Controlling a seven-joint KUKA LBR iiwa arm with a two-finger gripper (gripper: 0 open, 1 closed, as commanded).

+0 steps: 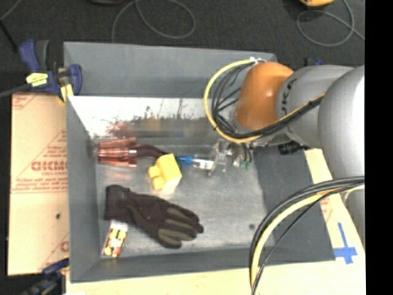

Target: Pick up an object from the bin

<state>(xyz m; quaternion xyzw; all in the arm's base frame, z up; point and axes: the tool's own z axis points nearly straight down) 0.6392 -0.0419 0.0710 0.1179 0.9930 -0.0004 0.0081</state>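
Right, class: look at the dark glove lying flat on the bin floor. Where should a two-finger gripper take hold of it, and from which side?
Probably the palm of the glove, pinched from straight above across its narrow width. It lies flat and limp, so no side offers an edge; the palm sits clear of the small packet by its cuff.
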